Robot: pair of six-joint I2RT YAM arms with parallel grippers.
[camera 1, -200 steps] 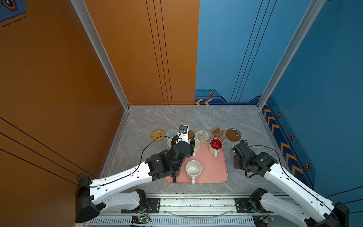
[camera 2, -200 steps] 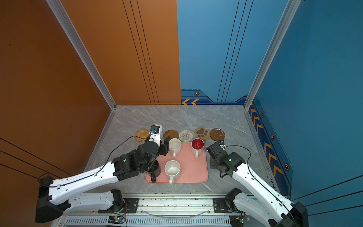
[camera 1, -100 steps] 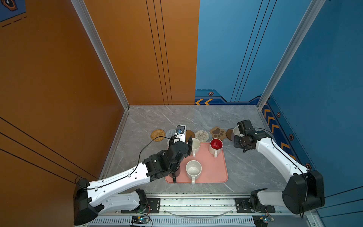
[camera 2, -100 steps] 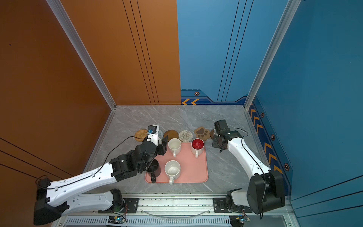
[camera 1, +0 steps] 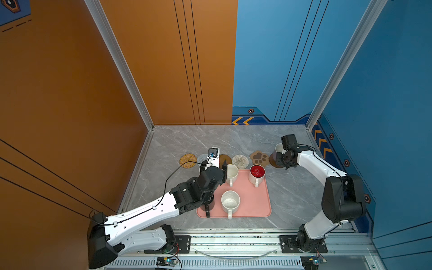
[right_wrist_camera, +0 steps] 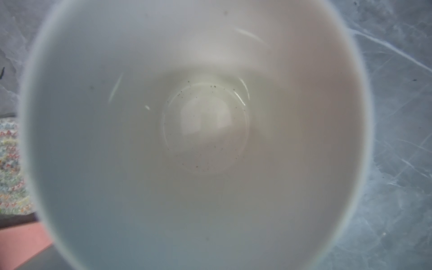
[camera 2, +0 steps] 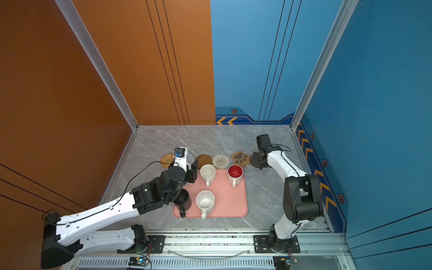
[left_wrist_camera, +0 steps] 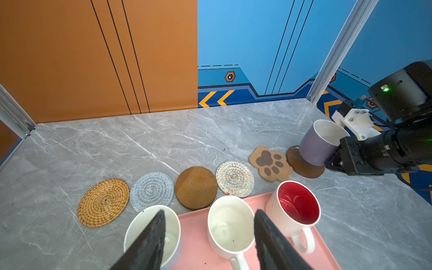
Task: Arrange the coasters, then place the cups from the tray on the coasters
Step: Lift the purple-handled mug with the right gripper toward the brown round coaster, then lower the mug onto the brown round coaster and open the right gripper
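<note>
In the last sec the right end effector, pinching the lavender cup, swung from beside the tray to the brown coaster at the tray's 2 o'clock; the cup hangs tilted over it. Left end effector is spread over the white cup, empty. 1st placement prob. nearly done.

Right wrist view: the lavender cup interior fills the frame, blurred, with its rim cut off. Left wrist view: the light blue cup is cropped and sits partly behind a finger.
</note>
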